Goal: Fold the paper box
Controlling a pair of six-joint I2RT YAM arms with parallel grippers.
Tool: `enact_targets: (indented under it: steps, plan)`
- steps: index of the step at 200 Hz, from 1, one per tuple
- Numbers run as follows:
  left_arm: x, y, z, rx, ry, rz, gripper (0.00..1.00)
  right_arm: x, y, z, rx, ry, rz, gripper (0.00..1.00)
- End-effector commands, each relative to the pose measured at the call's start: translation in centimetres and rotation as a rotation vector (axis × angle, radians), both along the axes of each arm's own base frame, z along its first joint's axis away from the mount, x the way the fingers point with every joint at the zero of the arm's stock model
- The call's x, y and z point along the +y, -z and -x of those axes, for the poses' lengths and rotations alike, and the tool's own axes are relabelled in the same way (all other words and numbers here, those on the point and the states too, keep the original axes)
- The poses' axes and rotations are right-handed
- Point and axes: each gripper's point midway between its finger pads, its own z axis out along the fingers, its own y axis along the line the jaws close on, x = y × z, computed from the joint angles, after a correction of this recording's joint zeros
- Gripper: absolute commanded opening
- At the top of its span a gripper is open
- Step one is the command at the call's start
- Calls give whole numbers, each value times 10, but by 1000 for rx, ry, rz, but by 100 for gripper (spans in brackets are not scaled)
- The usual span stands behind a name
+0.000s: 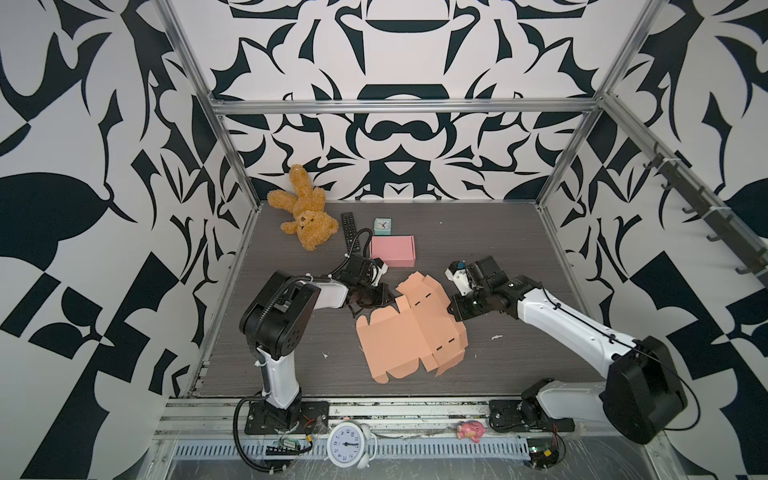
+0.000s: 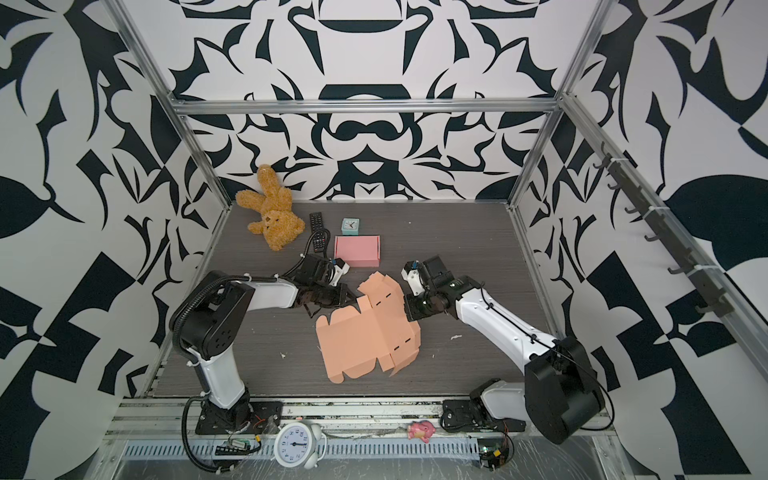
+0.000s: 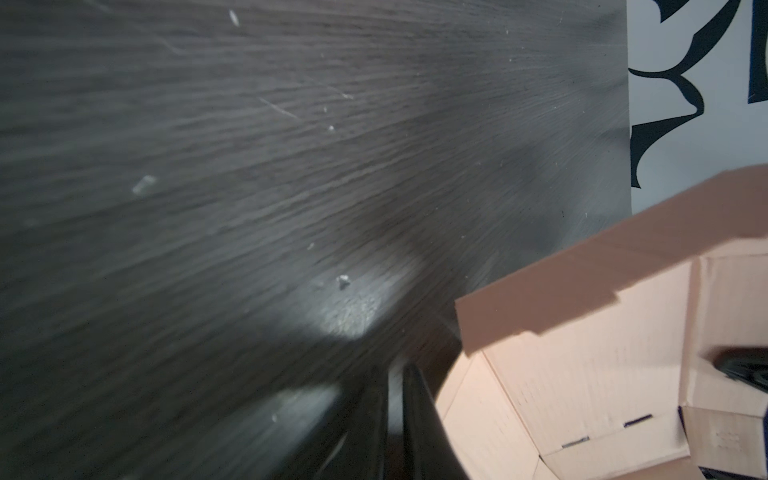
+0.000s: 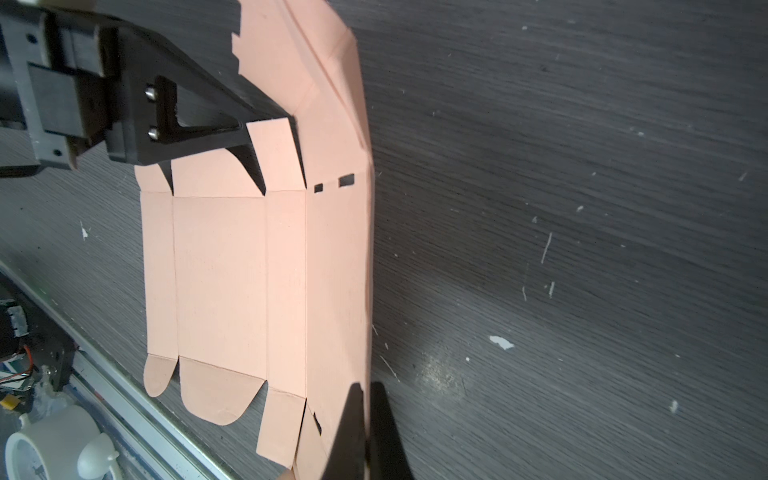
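Where the right gripper (image 4: 366, 390) is pinched tight on the right edge of the peach cardboard sheet (image 1: 409, 336), the left gripper (image 3: 395, 370) sits at its far left edge, jaws nearly together, nothing seen between them. Sheet lies mostly flat mid-table (image 1: 291, 361). One pink box (image 1: 392, 250) behind, closed, contents hidden. Counted: one teddy bear (image 1: 305, 212), one remote (image 1: 349, 228), two clocks, small (image 1: 382, 226) and white (image 1: 345, 444).

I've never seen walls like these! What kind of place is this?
Probably a robot practice booth: two robot arms bolted to a metal rail, patterned walls on a metal frame, and a teddy bear and flat paper box to practise with.
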Motion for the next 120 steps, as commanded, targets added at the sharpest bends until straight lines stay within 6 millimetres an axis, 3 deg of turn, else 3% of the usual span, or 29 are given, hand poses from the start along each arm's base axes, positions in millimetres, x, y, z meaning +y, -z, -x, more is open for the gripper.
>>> enact_targets:
  steps: [1, 76, 120]
  plan:
    - [-10, -9, 4, -9, 40, 58, 13, 5, -8, -7, -42, -16, -13, 0]
    - [-20, -27, 27, -1, 101, 127, 13, 4, -8, -9, -44, -15, -1, 0]
    - [-30, -24, 49, 2, 147, 113, 13, 4, -11, -11, -56, -18, 23, 0]
